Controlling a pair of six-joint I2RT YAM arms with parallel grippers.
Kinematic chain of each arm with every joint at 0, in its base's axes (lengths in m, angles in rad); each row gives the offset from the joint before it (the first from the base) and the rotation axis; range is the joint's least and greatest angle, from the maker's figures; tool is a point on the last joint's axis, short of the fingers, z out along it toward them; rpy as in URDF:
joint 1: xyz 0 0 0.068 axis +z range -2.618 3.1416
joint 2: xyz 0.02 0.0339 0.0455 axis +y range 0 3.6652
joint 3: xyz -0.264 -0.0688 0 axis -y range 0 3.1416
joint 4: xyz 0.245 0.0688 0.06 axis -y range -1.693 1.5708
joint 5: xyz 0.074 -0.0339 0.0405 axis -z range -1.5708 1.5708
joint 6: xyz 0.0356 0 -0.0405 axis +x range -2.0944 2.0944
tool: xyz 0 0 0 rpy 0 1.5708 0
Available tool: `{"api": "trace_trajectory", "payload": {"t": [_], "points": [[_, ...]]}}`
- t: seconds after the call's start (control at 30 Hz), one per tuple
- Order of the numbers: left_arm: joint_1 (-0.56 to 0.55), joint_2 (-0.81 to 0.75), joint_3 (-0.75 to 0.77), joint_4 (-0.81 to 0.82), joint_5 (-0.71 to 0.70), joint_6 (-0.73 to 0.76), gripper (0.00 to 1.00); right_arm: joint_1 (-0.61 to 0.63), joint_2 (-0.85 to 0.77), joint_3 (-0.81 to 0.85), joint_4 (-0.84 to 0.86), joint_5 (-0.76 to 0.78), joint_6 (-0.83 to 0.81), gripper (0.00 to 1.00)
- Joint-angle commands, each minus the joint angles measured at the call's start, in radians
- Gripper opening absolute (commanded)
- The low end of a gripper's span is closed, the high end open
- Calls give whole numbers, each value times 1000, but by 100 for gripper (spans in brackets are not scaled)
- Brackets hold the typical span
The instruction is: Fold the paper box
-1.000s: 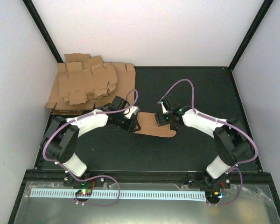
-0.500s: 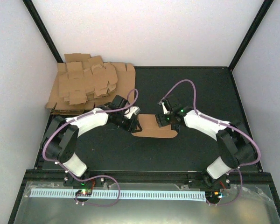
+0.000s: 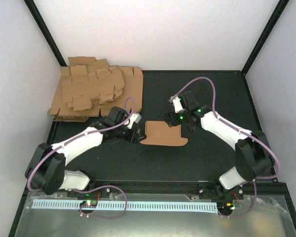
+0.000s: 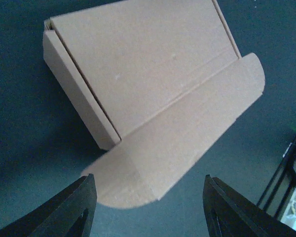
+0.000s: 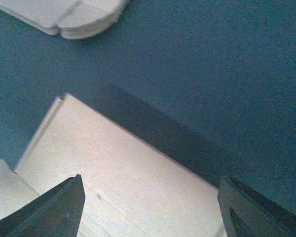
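Note:
The paper box (image 3: 164,133) lies flat on the black mat as a small brown oblong carton, lid down, with a round-cornered flap (image 4: 187,138) lying out along its near side. My left gripper (image 3: 136,134) is just off the box's left end. In the left wrist view its jaws (image 4: 148,200) are open, the flap's corner just beyond the tips, touching nothing. My right gripper (image 3: 177,122) hovers at the box's back right corner. It is open too, its fingers (image 5: 52,210) spread above the box top (image 5: 123,187) and holding nothing.
A thick pile of brown die-cut cardboard sheets (image 3: 93,91) fills the back left corner, and its edge shows in the right wrist view (image 5: 74,15). Black frame rails border the mat. White walls close the sides and back.
Both grippers have let go and drawn back from the box: the left rose as its jaws widened, the right lifted toward the back right. The box lies uncovered.

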Motion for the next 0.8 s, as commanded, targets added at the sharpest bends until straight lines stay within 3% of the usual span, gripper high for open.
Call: {"api": "trace_trajectory", "payload": {"t": [0.0, 0.17, 0.4, 0.77], "points": [[-18, -105, -76, 88, 20, -104, 62, -5, 85, 95, 48, -180, -167, 77], [-50, -215, -191, 163, 61, -220, 62, -32, 225, 207, 12, -201, -225, 75], [-95, -248, -239, 231, 80, -295, 62, -89, 346, 222, -10, -314, -171, 75], [-133, -193, -259, 325, 85, -347, 62, -124, 288, -4, 118, -462, -34, 69]]}}
